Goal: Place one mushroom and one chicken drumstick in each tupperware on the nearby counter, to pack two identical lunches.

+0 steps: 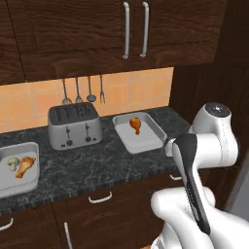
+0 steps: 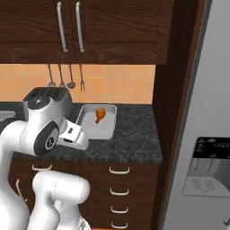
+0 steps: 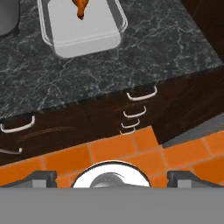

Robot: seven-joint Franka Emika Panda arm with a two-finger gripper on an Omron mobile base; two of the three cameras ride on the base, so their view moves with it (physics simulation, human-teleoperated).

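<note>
Two light-grey tupperware sit on the dark speckled counter (image 1: 97, 160). The left tupperware (image 1: 9, 184) holds a mushroom (image 1: 12, 163) beside a chicken drumstick (image 1: 26, 166). The right tupperware (image 1: 142, 140) (image 2: 101, 128) (image 3: 83, 31) holds one drumstick (image 1: 136, 124) (image 2: 99, 114) (image 3: 81, 8). My gripper (image 3: 112, 177) hangs in front of the counter's edge, on the near side of the right tupperware, over the drawers and the floor. Its fingertips (image 3: 41, 177) stand wide apart with nothing between them.
A silver four-slot toaster (image 1: 74, 125) stands between the two containers. Utensils (image 1: 82, 91) hang on the tiled wall behind it. Dark drawers with silver handles (image 3: 141, 94) run under the counter. A tall wood panel and a grey fridge (image 2: 211, 134) close off the right side.
</note>
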